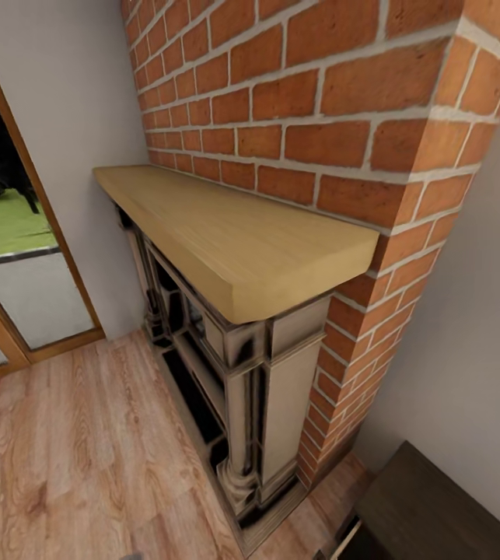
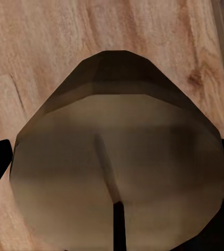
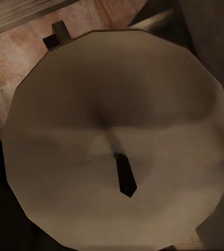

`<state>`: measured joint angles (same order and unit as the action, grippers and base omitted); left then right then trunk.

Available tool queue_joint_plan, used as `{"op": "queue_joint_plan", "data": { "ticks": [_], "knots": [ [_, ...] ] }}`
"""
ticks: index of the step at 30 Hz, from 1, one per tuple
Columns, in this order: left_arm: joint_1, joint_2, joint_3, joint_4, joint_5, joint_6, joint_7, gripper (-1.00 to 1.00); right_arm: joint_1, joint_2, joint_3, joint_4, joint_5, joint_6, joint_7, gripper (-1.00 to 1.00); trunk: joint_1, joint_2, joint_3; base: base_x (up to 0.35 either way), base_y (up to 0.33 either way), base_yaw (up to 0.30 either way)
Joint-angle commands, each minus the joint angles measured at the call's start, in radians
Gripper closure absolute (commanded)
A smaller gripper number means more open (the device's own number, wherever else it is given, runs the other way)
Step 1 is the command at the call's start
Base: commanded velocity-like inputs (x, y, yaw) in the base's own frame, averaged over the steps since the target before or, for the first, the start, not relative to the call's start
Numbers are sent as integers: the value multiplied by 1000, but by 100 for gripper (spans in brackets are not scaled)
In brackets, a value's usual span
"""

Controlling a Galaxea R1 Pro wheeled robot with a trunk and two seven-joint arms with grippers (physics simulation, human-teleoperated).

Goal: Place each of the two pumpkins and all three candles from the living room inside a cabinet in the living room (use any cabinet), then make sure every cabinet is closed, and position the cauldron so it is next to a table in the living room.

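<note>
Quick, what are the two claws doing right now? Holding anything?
Left claw: closed on a candle, seen wick-end on above the wooden floor.
Right claw: closed on another candle, seen wick-end on.

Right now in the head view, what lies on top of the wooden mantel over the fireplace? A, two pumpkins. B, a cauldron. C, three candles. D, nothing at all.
D: the mantel against the brick wall shows only bare pale wood along its whole top.
</note>
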<state>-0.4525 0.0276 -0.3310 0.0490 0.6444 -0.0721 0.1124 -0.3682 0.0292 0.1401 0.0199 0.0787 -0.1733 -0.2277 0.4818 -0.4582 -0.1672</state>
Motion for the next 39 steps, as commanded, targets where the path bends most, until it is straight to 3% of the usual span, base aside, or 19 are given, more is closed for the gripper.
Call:
{"op": "queue_joint_plan", "data": {
  "ticks": [1, 13, 18, 19, 20, 22, 23, 39],
  "knots": [
    [0, 0, 1, 0, 0, 0, 0, 100, 0, 0, -1, 0, 0, 0, 0, 100, 0, 0, 1, 0, 0, -205],
    [0, 0, 1, 0, 0, 0, 1, 100, 2, 7, -7, 0, -10, 1, -1, 100, 0, 0, 11, 0, 0, -224],
    [0, 1, 1, 0, 0, -1, 3, 100, 2, -7, -19, 0, -17, 0, 0, 100, 0, 0, 6, 0, 0, -244],
    [0, 0, 1, 0, 0, -1, 3, 100, 2, -13, -43, 1, -37, 0, 1, 100, 0, 0, 5, 0, 0, -241],
    [11, 3, 2, 2, 1, -3, 4, 100, 2, -17, -74, 0, -83, 0, 0, 100, 0, 0, 4, 0, 0, -240],
    [27, 37, 2, 3, 1, -4, 5, 100, 2, -32, -79, 1, -90, -1, 0, 100, 0, 0, 2, 0, 0, -240],
    [37, 71, 1, 2, 1, -5, 5, 100, 2, -42, -80, 1, -92, -3, 1, 100, 0, 0, 1, 0, 0, -240],
    [38, 63, 3, 2, 1, -8, 0, 100, 2, -45, -82, 1, -93, 1, 2, 100, 0, 0, -15, 0, 0, -236]
  ]
}}
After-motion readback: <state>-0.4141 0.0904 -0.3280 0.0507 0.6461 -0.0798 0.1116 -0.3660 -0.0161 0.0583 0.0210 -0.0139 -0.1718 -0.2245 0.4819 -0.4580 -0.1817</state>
